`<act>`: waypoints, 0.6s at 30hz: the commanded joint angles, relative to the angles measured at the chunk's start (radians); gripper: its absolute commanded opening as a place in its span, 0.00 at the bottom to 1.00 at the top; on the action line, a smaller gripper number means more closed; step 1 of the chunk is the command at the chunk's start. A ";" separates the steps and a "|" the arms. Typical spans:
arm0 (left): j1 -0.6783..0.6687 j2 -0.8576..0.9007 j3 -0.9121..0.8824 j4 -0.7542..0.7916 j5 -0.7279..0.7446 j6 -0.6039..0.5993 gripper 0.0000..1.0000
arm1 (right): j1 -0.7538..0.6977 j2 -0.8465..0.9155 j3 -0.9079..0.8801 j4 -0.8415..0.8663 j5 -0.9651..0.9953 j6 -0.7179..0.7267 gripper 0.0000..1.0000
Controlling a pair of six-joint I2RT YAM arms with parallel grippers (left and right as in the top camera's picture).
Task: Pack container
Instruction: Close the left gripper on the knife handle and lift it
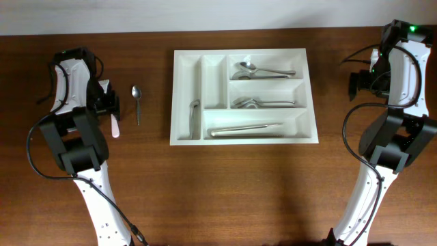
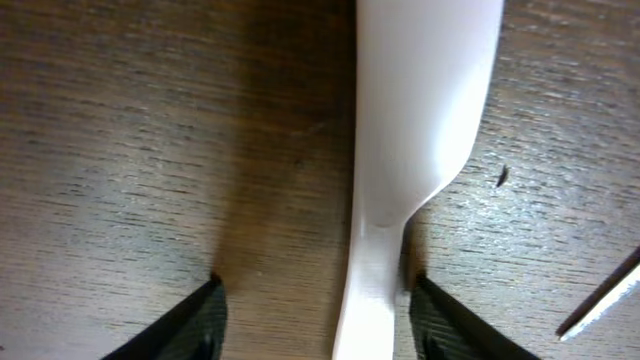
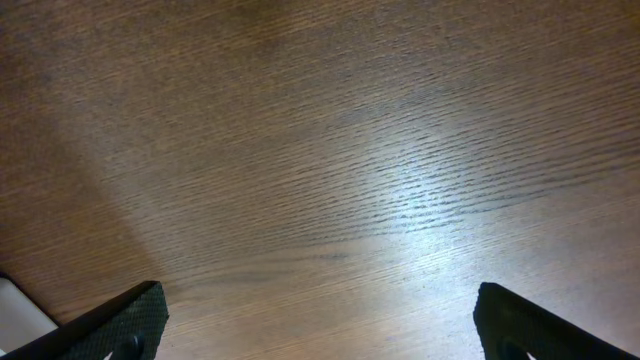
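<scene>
My left hand (image 2: 315, 310) stands half-spread astride the thin neck of the white plastic utensil (image 2: 420, 90), off-centre with one finger (image 2: 440, 325) against it, so pinching may swivel or skid it along the counter (image 2: 120, 150), away from the cutlery tray (image 1: 179, 102) at 3 o'clock.

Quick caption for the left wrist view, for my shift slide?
Left gripper straddling a white plastic utensil on the wooden table, jaws not yet shut on it.

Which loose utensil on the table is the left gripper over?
The white plastic utensil, straddled by the left gripper; the metal spoon lies apart, nearer the tray.
</scene>
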 commanded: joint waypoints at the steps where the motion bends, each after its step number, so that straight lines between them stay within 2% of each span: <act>1: 0.003 0.024 -0.031 0.020 -0.022 -0.006 0.59 | -0.003 -0.042 0.001 0.000 0.009 0.001 0.98; 3: 0.003 0.024 -0.031 0.026 -0.022 -0.007 0.56 | -0.003 -0.042 0.002 0.000 0.009 0.001 0.99; 11: 0.003 0.024 -0.031 0.033 -0.021 -0.007 0.23 | -0.003 -0.042 0.002 0.000 0.009 0.001 0.99; 18: 0.003 0.024 -0.031 0.034 -0.021 -0.006 0.13 | -0.003 -0.042 0.001 0.000 0.009 0.001 0.99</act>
